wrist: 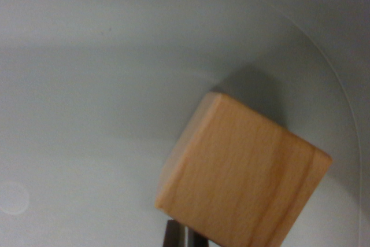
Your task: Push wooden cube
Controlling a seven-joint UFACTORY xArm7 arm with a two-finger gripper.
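While sitting low and toward the wrist view's right, wooden cube [243,174], turned at an angle on a pale grey surface [87,114], soft shadow behind its upper corner. Just under its lower edge, only a dark sliver of gripper [184,236], seemingly against or just beside the block; contact unclear. Opening of the jaws: impossible to tell, too little visible.

pale grey-white surface [104,114], smooth; thin curved line [341,85] at wrist view's right.
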